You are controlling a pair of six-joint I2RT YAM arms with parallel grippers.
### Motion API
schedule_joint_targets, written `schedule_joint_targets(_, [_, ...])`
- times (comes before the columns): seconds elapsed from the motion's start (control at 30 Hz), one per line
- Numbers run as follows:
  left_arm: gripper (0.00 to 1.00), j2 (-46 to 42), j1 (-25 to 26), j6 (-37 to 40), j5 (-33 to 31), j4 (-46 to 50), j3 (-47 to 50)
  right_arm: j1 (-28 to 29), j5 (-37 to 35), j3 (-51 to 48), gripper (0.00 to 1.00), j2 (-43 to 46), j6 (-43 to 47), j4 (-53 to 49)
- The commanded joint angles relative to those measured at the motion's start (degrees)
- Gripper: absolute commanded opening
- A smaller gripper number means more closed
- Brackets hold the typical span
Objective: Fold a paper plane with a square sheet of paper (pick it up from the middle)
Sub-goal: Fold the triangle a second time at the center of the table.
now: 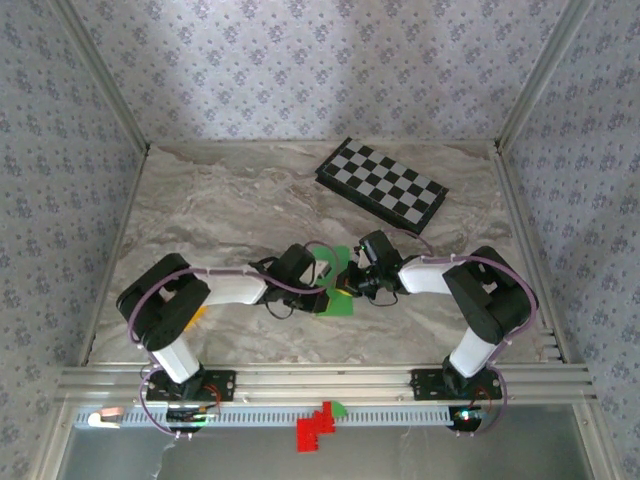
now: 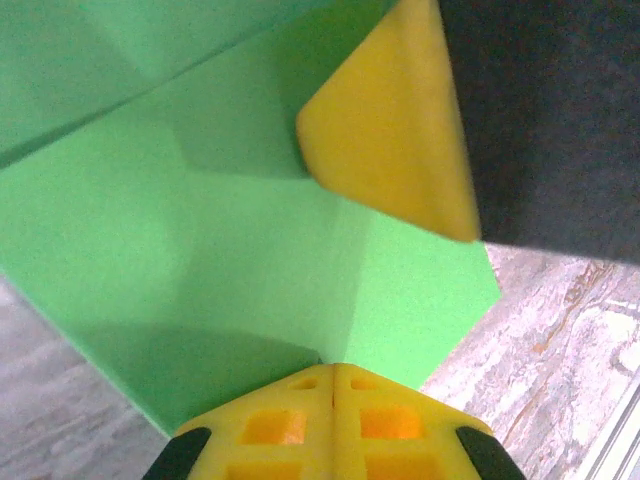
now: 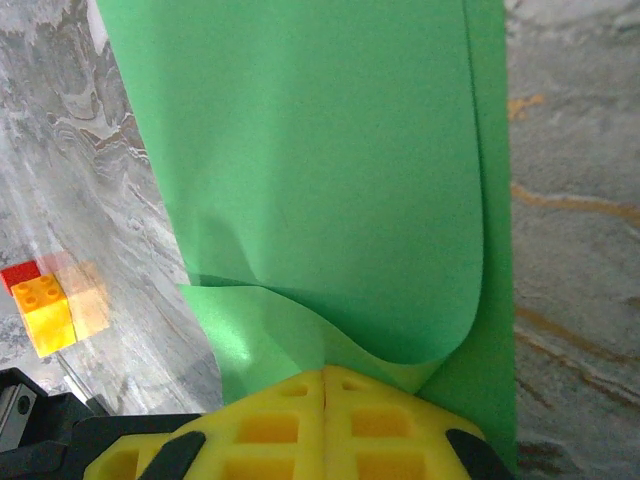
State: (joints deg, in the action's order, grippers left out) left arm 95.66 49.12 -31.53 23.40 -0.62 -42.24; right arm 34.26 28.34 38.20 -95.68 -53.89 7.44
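Partly folded, the square sheet of paper [image 1: 340, 303] lies at the centre of the top view on the marbled table [image 1: 220, 210], between the two arms. The checkerboard [image 1: 382, 185] sits well apart at upper right and the red blocks [image 1: 318, 428] at the bottom edge. The left gripper [image 2: 333, 368] and the right gripper [image 3: 325, 370] each press their yellow fingers together on the paper's edge, and a yellow block [image 3: 45, 312] lies at lower left of the right wrist view.

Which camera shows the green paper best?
The right wrist camera: the green paper fills most of it, with a flap curling over. The left wrist camera shows a creased corner. The top camera shows a small, far-off green patch.
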Motion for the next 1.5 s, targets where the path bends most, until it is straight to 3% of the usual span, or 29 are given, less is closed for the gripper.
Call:
schedule_joint_targets(0.0, [0.0, -1.15, 0.38, -1.11, 1.4, 5.18, 3.34, -0.59, -5.22, -1.28, 0.0, -2.67, 1.32, -10.04])
schedule_joint_targets(0.4, [0.0, -8.75, 0.9, -2.45, 1.65, 7.89, 9.6, -0.27, -5.24, -0.49, 0.0, -3.11, 2.2, -11.19])
schedule_joint_targets(0.6, [0.0, -14.98, -2.39, -4.35, 3.24, 5.98, 6.55, 0.18, -4.78, -0.16, 0.0, -3.34, 2.73, -10.81])
schedule_joint_targets(0.83, [0.0, -7.2, -3.46, -5.56, -0.2, 4.48, -2.28, 0.2, -4.03, -0.05, 0.0, -3.65, 2.73, -10.24])
schedule_joint_targets(1.0, [0.0, -1.22, -3.0, -5.88, 1.7, 3.08, -5.13, 0.02, -3.55, 0.3, 0.0, -3.55, 2.91, -10.27])
schedule_joint_targets(1.47, [0.0, 3.66, -3.8, -5.22, -1.75, 3.26, -1.22, -0.43, 0.9, 3.8, 0.01, -1.18, 3.61, -6.23])
